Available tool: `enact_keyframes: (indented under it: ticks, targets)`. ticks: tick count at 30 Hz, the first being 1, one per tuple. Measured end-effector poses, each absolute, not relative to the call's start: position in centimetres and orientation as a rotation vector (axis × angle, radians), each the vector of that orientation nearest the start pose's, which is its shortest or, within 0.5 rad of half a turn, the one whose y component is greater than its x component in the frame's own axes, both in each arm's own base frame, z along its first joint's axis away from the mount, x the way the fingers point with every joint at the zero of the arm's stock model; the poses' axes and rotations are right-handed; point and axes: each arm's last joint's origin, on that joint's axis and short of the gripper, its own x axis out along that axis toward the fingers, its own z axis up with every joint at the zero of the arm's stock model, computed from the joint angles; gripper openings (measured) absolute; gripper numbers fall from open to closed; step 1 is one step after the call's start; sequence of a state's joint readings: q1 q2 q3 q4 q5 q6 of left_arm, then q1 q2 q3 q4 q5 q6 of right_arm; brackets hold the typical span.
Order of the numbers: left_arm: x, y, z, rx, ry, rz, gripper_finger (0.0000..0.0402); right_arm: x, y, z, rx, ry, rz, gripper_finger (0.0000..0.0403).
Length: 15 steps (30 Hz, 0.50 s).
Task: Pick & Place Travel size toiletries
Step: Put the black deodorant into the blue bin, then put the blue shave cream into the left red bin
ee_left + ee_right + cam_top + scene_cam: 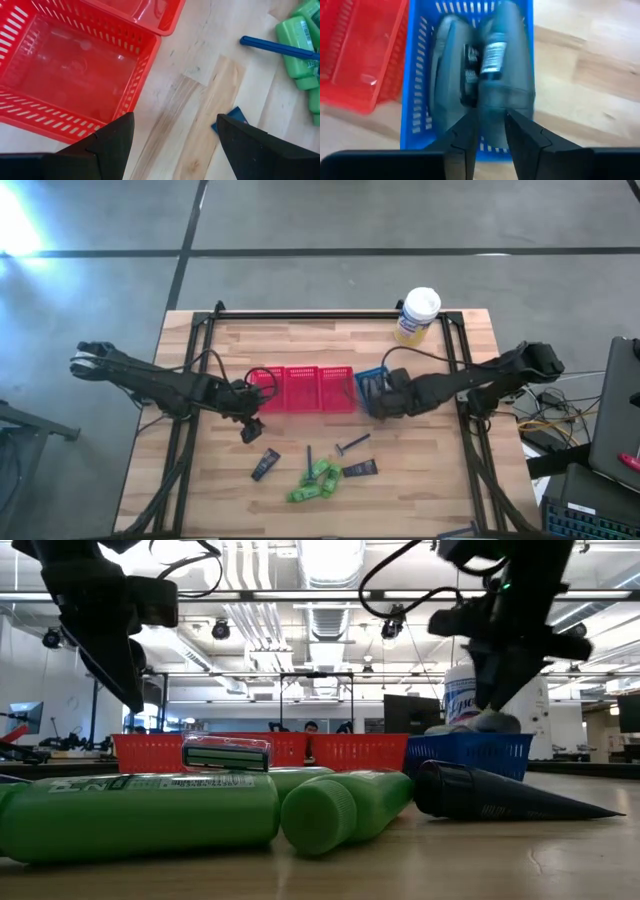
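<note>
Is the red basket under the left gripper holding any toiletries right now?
No, the left wrist view looks straight into the red basket and shows only its bare plastic floor, with the green bottles lying out on the table.

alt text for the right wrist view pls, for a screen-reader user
The right gripper, its two dark fingers nearly together, points down into a blue mesh basket holding two dark grey bottles side by side. A red mesh basket sits right beside the blue one on the light wooden table.
</note>
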<state>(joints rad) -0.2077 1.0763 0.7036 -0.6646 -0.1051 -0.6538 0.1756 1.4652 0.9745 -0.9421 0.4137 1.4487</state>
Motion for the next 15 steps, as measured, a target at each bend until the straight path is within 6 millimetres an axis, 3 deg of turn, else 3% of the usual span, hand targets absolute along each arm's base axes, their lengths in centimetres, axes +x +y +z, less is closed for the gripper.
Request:
enact_keyframes:
  ticks: [8,15]
  targets:
    - [19.0,-3.7,21.9,-0.439,1.010,0.234,0.0287,25.5,2.1,19.5,0.762,0.966,-1.067,0.0065]
    - [18.9,-4.5,22.5,-0.494,1.019,0.200,0.0287,26.0,2.3,22.7,0.742,0.877,-0.977,0.0088]
